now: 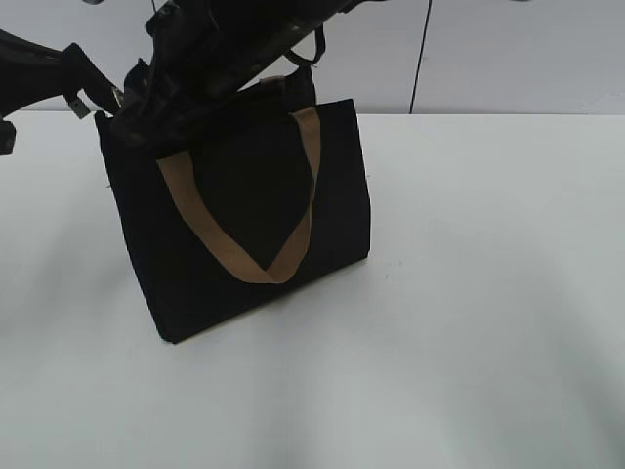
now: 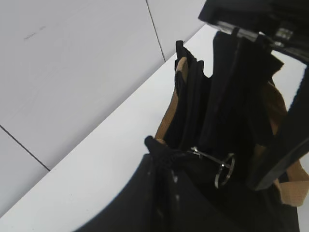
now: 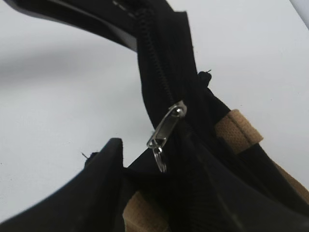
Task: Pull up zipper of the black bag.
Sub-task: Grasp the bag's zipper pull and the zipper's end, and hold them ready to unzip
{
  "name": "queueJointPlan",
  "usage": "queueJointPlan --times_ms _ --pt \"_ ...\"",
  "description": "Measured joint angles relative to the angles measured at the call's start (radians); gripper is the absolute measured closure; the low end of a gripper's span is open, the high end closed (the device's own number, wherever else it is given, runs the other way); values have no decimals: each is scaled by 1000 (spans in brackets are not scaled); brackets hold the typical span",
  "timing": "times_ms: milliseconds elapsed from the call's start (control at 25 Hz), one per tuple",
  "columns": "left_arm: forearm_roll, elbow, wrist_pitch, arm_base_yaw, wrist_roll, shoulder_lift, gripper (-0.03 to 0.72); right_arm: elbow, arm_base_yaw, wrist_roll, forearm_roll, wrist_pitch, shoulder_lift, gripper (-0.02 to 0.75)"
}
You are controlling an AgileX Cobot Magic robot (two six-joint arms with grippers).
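The black bag stands tilted on the white table, with a tan strap hanging down its front. Both arms are over its top left end. My left gripper is shut on the fabric tip at the end of the bag. My right gripper reaches across from the right and is open, one finger on each side of the bag's top. The zipper runs along the top edge. Its silvery pull tab with a small ring hangs free between the right fingers.
A pale wall with panel seams stands behind the table's far edge. The bag's second tan strap lies to the right of the zipper. The left gripper shows at the top of the right wrist view.
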Motion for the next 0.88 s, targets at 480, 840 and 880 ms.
queueJointPlan --times_ms 480,840,880 --pt "1 0 0 0 0 0 683 0 0 53 -1 -30 34 510" --pt "-1 0 -1 0 0 0 683 0 -3 54 -19 -5 19 753" --pt "-1 0 -1 0 0 0 683 0 -5 54 -20 7 13 753"
